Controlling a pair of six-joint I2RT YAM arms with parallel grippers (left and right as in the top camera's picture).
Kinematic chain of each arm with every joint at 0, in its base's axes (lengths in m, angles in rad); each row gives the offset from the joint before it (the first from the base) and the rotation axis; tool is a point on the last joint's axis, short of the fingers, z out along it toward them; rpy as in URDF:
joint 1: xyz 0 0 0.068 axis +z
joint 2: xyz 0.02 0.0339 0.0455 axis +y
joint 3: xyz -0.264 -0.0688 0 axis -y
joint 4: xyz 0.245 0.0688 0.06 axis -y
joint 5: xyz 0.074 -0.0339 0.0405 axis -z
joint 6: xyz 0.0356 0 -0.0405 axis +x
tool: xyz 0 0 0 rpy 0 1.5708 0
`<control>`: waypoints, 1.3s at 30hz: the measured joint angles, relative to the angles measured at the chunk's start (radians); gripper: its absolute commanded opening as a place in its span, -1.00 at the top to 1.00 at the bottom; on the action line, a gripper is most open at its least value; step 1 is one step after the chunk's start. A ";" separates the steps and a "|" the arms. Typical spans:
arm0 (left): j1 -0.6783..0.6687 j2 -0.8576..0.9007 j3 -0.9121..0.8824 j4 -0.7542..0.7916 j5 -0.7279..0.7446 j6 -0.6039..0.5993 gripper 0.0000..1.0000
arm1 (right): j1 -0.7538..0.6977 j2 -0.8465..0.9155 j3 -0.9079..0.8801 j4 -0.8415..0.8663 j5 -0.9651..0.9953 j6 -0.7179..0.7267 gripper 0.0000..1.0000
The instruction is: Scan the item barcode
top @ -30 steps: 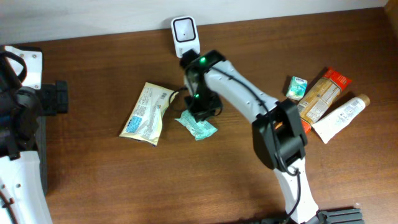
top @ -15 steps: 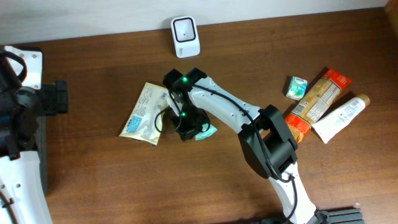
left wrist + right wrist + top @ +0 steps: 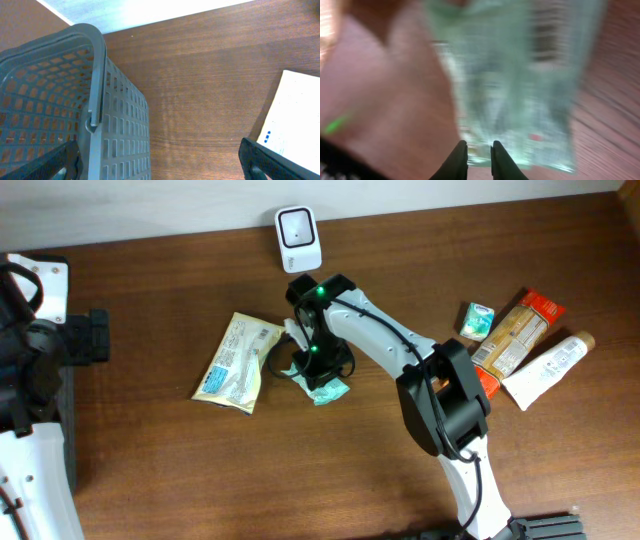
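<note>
Swung back toward the white scanner since half a second ago, the right gripper is empty, with a crinkly teal packet just beneath it. Left wrist: the left gripper gapes wide, holding nothing, with a grey lattice plastic basket to its left. Right wrist: the narrow fingers are over the blurred, translucent packet's edge, and its print is unreadable.

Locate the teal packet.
In the overhead view the teal packet is mid-table, beneath the right gripper. It sits just right of the cream packet, with the white scanner beyond it by the wall.
</note>
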 measured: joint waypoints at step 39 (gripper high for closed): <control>0.000 0.000 0.000 0.000 0.000 0.000 -0.98 | -0.299 -0.029 0.066 -0.006 -0.159 -0.064 -0.73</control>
